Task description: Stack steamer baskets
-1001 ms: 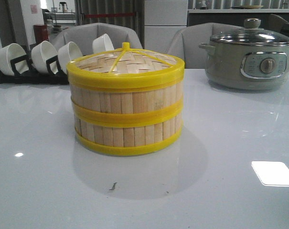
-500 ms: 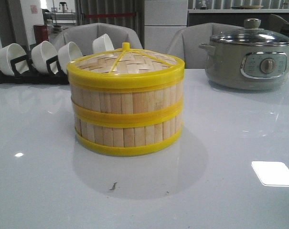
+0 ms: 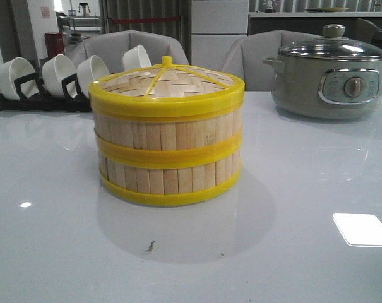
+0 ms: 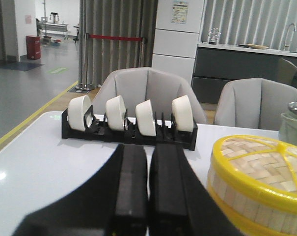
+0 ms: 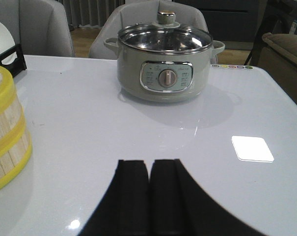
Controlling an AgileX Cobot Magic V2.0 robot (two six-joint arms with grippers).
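Observation:
Two steamer baskets (image 3: 167, 132) stand stacked one on the other in the middle of the table, topped by a woven lid with a yellow rim (image 3: 167, 82). The stack also shows in the left wrist view as steamer baskets (image 4: 258, 184) and at the edge of the right wrist view as steamer baskets (image 5: 6, 128). My left gripper (image 4: 148, 150) is shut and empty, held above the table apart from the stack. My right gripper (image 5: 149, 164) is shut and empty too, over bare table away from the stack. Neither gripper appears in the front view.
A grey electric pot with a glass lid (image 3: 329, 76) stands at the back right. A black rack of white bowls (image 3: 45, 79) sits at the back left. Grey chairs stand behind the white table (image 3: 292, 208).

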